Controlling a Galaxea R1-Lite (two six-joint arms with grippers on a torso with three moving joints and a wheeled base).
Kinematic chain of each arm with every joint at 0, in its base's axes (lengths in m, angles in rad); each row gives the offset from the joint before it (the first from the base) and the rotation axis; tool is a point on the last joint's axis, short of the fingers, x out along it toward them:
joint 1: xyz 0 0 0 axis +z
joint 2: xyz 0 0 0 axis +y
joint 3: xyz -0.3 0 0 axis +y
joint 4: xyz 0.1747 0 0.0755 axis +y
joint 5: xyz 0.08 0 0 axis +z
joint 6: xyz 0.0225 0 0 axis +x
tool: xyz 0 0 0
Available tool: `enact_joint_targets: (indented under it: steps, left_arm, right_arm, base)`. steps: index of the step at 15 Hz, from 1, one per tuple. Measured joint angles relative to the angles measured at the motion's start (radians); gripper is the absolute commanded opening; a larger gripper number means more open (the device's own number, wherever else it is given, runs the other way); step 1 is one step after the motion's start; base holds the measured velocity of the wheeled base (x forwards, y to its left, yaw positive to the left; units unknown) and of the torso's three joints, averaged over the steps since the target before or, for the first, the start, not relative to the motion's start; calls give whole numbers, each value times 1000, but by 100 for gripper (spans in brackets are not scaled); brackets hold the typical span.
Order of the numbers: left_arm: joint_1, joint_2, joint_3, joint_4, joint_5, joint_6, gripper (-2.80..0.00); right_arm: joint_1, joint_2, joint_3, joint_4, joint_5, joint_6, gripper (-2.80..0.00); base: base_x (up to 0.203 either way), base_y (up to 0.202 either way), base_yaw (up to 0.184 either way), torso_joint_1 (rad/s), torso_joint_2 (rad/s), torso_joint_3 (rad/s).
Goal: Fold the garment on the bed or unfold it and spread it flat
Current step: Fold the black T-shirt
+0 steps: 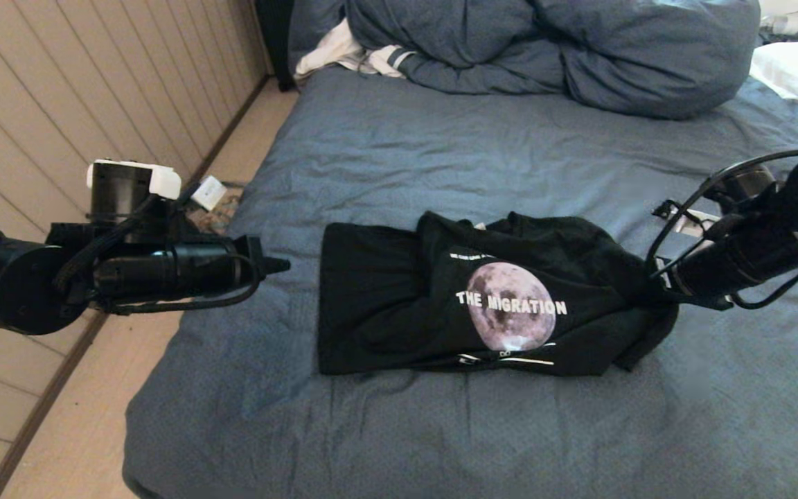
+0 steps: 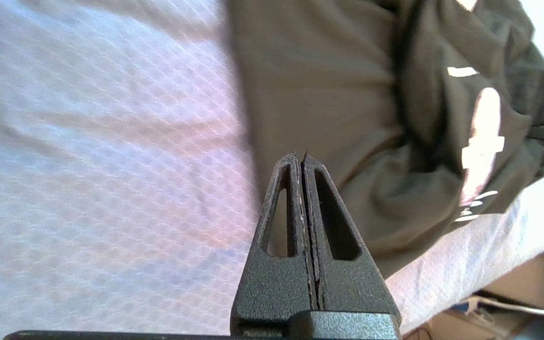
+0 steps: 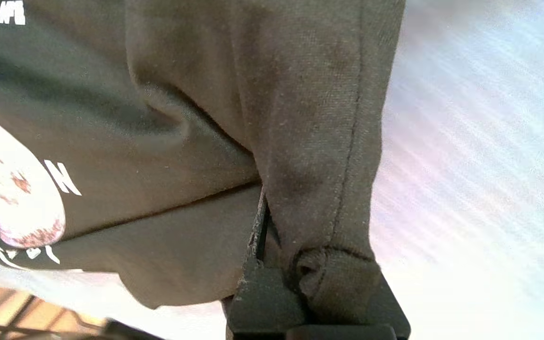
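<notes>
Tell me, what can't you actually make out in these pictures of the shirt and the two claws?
- Right gripper: head view, fingertips buried in the garment; right wrist view, cloth drapes over them.
- Small lettering above the moon: too small in head view, cut off in right wrist view.
- Shirt's far sleeve: hidden under bunched folds.
- Left gripper: shut, clear of cloth.

Garment (image 1: 440, 305) mid-bed (image 1: 440, 159), duvet (image 1: 565, 48) behind; left pincer (image 1: 278, 264) beside, right pincer (image 1: 652, 294) on it.
</notes>
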Motion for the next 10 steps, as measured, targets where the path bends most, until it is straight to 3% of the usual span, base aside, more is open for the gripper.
enact_joint_targets:
  steps: [4,10]
  left_arm:
    - [-49,70,-115,24,16,-2,-280]
    - [-219,242,-392,65,42,17,-280]
  right_arm:
    - [-37,-29,72,-8,61,-36,-280]
    - [-24,-40,101,-9,86,-36,-280]
  base:
    - [0,0,0,0,0,0]
    - [0,0,0,0,0,0]
